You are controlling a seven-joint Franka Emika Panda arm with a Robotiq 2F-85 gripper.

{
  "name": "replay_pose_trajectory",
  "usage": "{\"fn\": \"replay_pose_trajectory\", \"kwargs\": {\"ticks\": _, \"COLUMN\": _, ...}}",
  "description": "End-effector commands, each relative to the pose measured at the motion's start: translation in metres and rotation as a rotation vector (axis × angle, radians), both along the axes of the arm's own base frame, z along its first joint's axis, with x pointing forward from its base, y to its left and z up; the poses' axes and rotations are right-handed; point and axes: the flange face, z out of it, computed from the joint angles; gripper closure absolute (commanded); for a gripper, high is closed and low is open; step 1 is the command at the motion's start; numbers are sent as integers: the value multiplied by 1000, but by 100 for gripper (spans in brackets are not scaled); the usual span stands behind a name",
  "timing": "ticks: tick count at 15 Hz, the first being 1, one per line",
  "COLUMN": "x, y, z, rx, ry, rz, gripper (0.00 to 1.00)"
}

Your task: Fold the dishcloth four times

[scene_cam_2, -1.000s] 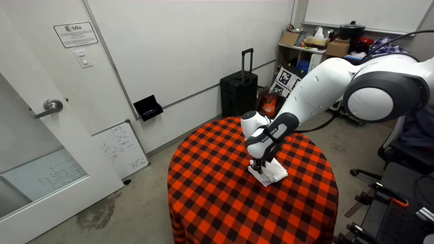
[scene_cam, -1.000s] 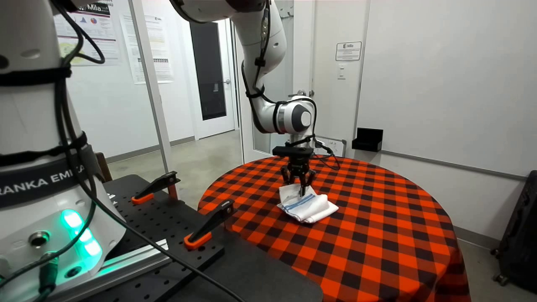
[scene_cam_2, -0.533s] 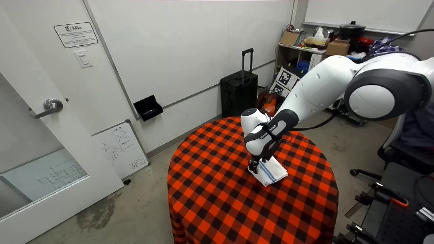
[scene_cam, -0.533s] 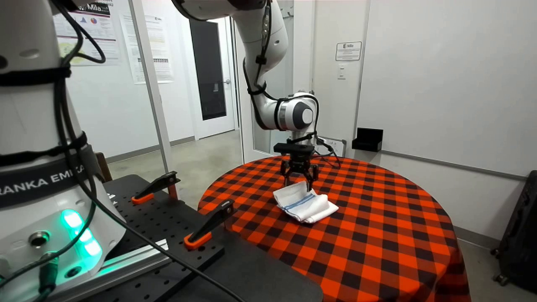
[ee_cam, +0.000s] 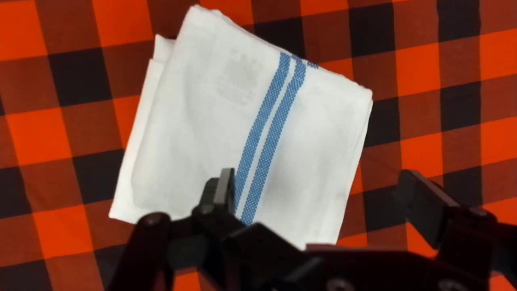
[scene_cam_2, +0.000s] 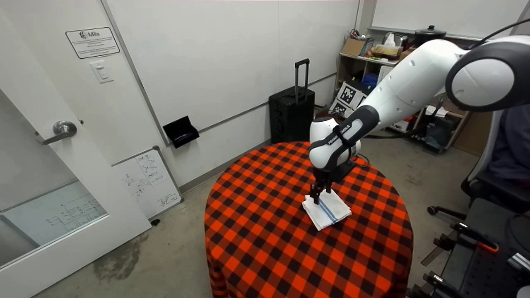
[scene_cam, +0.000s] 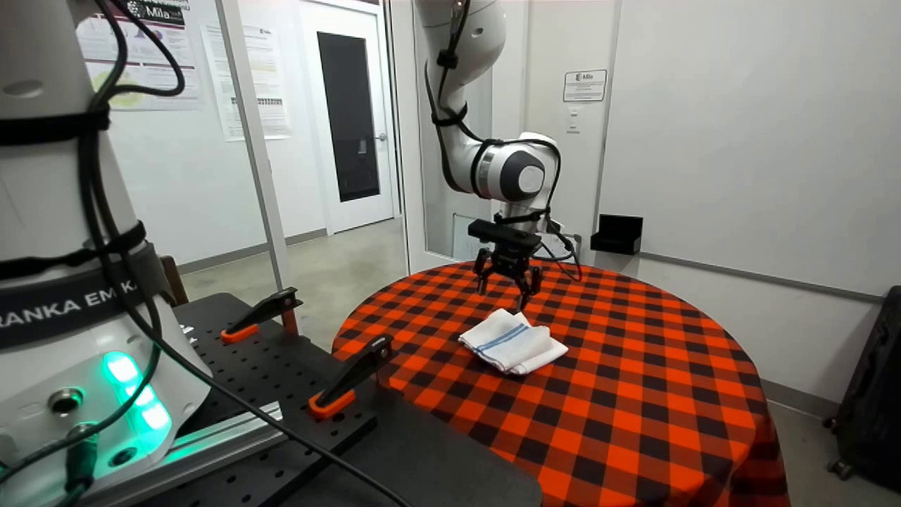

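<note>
The folded white dishcloth with blue stripes (ee_cam: 238, 125) looks matt and finely woven, the red-and-black checked tablecloth (scene_cam_2: 265, 236) matt fabric. The black two-fingered gripper (ee_cam: 316, 181) looks dull, the white jointed robot arm (scene_cam_2: 401, 91) smooth and glossy, the silver door lever (scene_cam_2: 64, 129) shiny metal.

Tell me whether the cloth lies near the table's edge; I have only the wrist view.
Observer: No, both exterior views show the cloth near the middle of the tablecloth's round top.
Operator: Good. Report any status signal.
Observer: In an exterior view, the lights on the base glow green.
Operator: Name something big standing off the tablecloth.
Observer: A black suitcase, in both exterior views.
</note>
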Motion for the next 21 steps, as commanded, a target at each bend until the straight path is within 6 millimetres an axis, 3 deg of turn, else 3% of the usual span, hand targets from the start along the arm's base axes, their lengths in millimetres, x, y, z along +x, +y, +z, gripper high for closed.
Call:
{"fn": "replay_pose_trajectory", "kwargs": {"ticks": 1, "x": -42, "y": -21, "z": 31, "rx": 75, "ry": -11, "rz": -59, "gripper": 0}}
{"fn": "replay_pose_trajectory", "kwargs": {"ticks": 6, "x": -94, "y": -30, "z": 68, "rx": 144, "ry": -77, "rz": -178, "gripper": 0}}
{"fn": "replay_pose_trajectory", "kwargs": {"ticks": 11, "x": -158, "y": -16, "z": 110, "rx": 107, "ry": -85, "rz": -95, "gripper": 0}}
{"fn": "replay_pose_trajectory", "kwargs": {"ticks": 16, "x": -214, "y": -19, "z": 157, "rx": 33, "ry": -161, "rz": -76, "gripper": 0}}
{"fn": "replay_pose_trajectory", "kwargs": {"ticks": 17, "x": -188, "y": -18, "z": 133, "rx": 62, "ry": -111, "rz": -89, "gripper": 0}}
{"fn": "replay_pose_trajectory", "kwargs": {"ticks": 21, "x": -210, "y": -19, "z": 155, "rx": 33, "ry": -139, "rz": -87, "gripper": 0}}
